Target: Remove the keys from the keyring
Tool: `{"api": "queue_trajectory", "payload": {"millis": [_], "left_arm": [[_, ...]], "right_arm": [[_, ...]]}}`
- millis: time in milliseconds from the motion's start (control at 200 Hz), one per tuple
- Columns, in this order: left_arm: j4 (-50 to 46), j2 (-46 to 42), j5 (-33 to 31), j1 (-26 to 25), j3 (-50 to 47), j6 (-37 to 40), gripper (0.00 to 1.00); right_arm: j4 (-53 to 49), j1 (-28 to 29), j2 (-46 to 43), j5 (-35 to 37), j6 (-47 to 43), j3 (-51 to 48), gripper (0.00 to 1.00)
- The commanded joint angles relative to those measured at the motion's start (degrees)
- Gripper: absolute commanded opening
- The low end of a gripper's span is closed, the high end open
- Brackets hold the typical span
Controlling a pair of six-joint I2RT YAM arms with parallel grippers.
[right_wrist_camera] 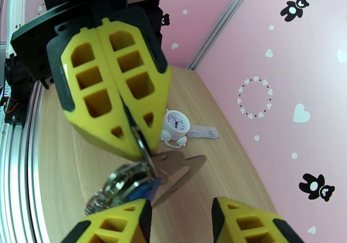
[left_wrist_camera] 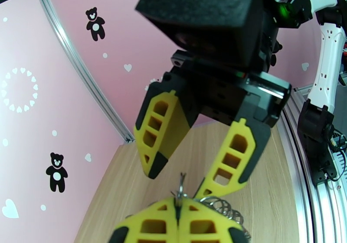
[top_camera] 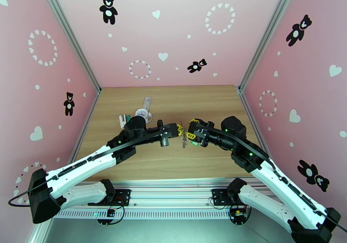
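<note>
Top cam: both arms meet over mid table (top_camera: 152,163), tips facing each other and v. close. L gripper (right_wrist_camera: 138,145) is clenched tight, its yellow fingers pressed flat together w/ a thin metal loop of the keyring (right_wrist_camera: 123,179) pinched right at the tips. The rest of the bunch, silvery coils and links, dangles below the pinch. R gripper (right_wrist_camera: 180,204) is released: fingers spread w/ a clear gap and nothing between them, one finger sitting just under the bunch. On the R wrist cam I see a blue bit at the lower edge of the bunch, prob the blue key (right_wrist_camera: 146,190), but it's half buried in rings so I won't swear to it. It's on the ring w/ the rest, not off yet. L wrist cam: the R fingers (left_wrist_camera: 158,131) stand either side of the loop end that pokes up past my shut L tips, w/ the coil of links just to the right. Further back on the table sits a small white clock (right_wrist_camera: 175,121) w/ a white strip (right_wrist_camera: 204,132) just beside it. A white-green block (top_camera: 123,119) lies near the L arm.
</note>
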Motion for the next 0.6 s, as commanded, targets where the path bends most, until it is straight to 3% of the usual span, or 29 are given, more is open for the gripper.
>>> {"api": "queue_trajectory", "payload": {"millis": [0, 295, 500, 596], "left_arm": [[-0.55, 1.19, -0.36, 0.36, 2.93, -0.85, 0.03], [-1.39, 1.44, -0.48, 0.27, 3.39, -1.00, 0.03], [-3.19, 0.66, -2.00, 0.28, 2.73, 1.10, 0.03], [-2.79, 0.02, -1.60, 0.29, 2.04, 1.95, 0.02]], "right_arm": [[2.38, 1.35, 0.64, 0.44, 0.71, -0.65, 0.49], [1.88, 1.50, 2.53, 0.18, 1.01, 0.75, 0.53], [-6.37, 1.31, 2.14, -1.93, -0.98, 4.05, 0.50], [-9.81, -0.09, 1.40, -6.60, 0.00, 5.55, 0.53]]}}
